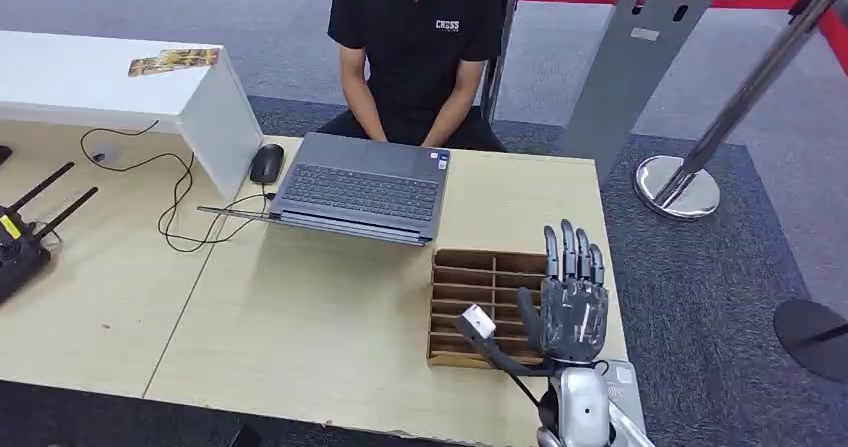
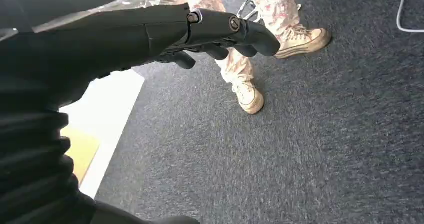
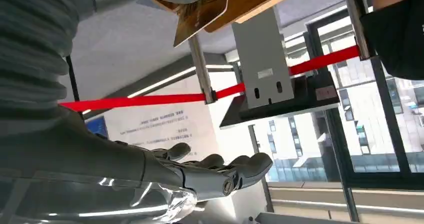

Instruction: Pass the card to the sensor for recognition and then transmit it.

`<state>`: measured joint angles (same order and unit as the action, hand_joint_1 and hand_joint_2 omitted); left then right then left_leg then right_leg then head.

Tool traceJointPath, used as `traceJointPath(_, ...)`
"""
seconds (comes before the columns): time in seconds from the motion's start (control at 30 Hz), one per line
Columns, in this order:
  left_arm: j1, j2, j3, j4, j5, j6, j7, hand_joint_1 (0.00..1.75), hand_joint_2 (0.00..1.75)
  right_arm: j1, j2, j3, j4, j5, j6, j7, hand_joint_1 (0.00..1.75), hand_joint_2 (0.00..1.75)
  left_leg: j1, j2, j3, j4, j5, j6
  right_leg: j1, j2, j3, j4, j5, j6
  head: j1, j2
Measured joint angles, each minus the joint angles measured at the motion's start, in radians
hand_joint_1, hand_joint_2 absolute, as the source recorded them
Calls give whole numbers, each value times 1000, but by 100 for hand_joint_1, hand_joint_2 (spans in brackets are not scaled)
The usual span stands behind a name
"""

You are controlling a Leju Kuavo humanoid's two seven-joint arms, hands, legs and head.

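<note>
Just card (image 3: 202,11) beside right robot hand (image 1: 572,302)

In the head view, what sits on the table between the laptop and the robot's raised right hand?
The wooden slotted organizer lies between the laptop and the right hand, which is raised over its right end in the head view.

The right hand (image 1: 573,312) is raised at the near right corner of the surface (image 1: 330,327), palm turned away from the head camera, its fingers (image 1: 570,250) straight, close together and pointing up, holding nothing. The left hand (image 2: 220,33) hangs low beside that surface, its fingers (image 2: 252,33) loosely extended and empty.
</note>
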<state>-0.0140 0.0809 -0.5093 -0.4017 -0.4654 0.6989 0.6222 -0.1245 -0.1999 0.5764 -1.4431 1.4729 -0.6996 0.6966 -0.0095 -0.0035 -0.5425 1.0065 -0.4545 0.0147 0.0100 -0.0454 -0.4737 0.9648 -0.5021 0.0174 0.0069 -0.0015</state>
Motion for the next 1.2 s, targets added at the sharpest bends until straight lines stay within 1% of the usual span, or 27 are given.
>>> traceJointPath(0.23, 0, 0, 0, 0, -1, 0, -2, 0, 175, 0, -1, 3, 15, -14, 0, 0, 21, 175, 0, 0, 0, 0, 0, 0, 0, 0, 0, 0, 0, 0, 0, 0)
traceJointPath(0.37, 0, 0, 0, 0, -2, 0, -5, 0, 175, -1, -4, 5, 19, -20, 0, 0, 26, 175, 0, 0, -1, 0, 0, 0, 0, 0, -1, 0, 0, 0, 0, 0)
traceJointPath(0.4, 0, 0, 0, 0, -2, 0, -7, 0, 175, -1, -5, 5, 24, -25, 0, -1, 37, 175, 0, 0, -1, 0, 0, 0, 0, 0, -1, 0, 0, 0, 0, 0)
traceJointPath(0.43, 0, 0, 0, 0, -3, 0, -8, 0, 175, -2, -6, 5, 27, -29, 0, -1, 61, 175, 0, 0, -1, 0, 0, 0, 0, 0, -1, 0, 0, 0, 0, 0)
traceJointPath(0.47, -1, 0, 0, 0, -3, 0, -8, 0, 175, -3, -8, 5, 30, -31, 0, -1, 77, 175, 0, 0, -1, 0, 0, 0, 0, 0, -1, 0, 0, 0, 0, 0)
traceJointPath(0.5, -1, 1, 0, 0, -3, 0, -8, 0, 175, -3, -11, 6, 34, -33, 0, -1, 80, 175, 0, 0, -1, 0, 0, 0, 0, 0, -1, 0, 0, 0, 0, 0)
traceJointPath(0.53, -1, 1, 0, 0, -3, 0, -8, 0, 175, -3, -13, 6, 36, -36, 0, 0, 110, 175, 0, 0, -2, 0, 0, 0, 0, 0, -1, 0, 0, 0, 0, 0)
traceJointPath(0.57, 0, 1, 0, 0, -3, 0, -8, 0, 175, -3, -16, 6, 39, -36, 0, 0, 126, 175, 0, 0, -2, 0, 0, 0, 0, 0, -1, 0, 0, 0, 0, 0)
traceJointPath(0.6, 0, 2, 0, 0, -3, 0, -8, 0, 175, -3, -19, 6, 41, -36, 0, 0, 127, 175, 0, 0, -2, 0, 0, 0, 0, 0, -1, 0, 0, 0, 0, 0)
traceJointPath(0.63, -1, 2, 0, 0, -3, 0, -8, 0, 175, -4, -23, 7, 43, -35, 0, 0, 133, 175, 0, 0, -2, 0, 0, 0, 0, 0, -1, 0, 0, 0, 0, 0)
traceJointPath(0.73, 0, 4, 0, 0, -3, 0, -7, 0, 175, -4, -31, 9, 44, -36, 0, 0, 134, 175, 0, 0, -2, 0, 0, 0, 0, 0, -1, 0, 0, 0, 0, 0)
traceJointPath(0.77, 0, 4, 0, 0, -3, 0, -7, 0, 175, -4, -33, 10, 44, -40, 0, 0, 131, 175, 0, 0, -2, 0, 0, 0, 0, 0, -1, 0, 0, 0, 0, 0)
traceJointPath(0.83, 0, 5, 0, 0, -3, 0, -5, 0, 175, -4, -38, 12, 43, -57, 0, 0, 117, 175, 0, 0, -2, 0, 0, 0, 0, 0, -2, 0, 0, 0, 0, 0)
traceJointPath(0.87, 0, 5, 0, 0, -3, 0, -5, 0, 175, -4, -41, 14, 43, -66, 0, 0, 117, 175, 0, 0, -2, 0, 0, 0, 0, 0, -2, 0, 0, 0, 0, 0)
traceJointPath(1.0, 0, 6, 1, 0, -3, 0, -3, 0, 175, -10, -64, 23, 31, -92, 2, 0, 133, 175, 0, 0, -2, 0, 0, 0, 0, 0, -2, 0, 0, 0, 0, 0)
traceJointPath(1.07, 0, 6, 1, 0, -3, 0, -3, 0, 175, -11, -78, 25, 19, -90, 10, 0, 131, 175, 0, 0, -2, 0, 0, 0, 0, 0, -2, 0, 0, 0, 0, 0)
traceJointPath(1.2, 0, 6, 2, 0, -7, 0, -3, 0, 175, -12, -95, 31, 2, -80, 19, 0, 140, 175, 0, 0, -2, 0, 0, 0, 0, 0, -2, 0, 0, 0, 0, 0)
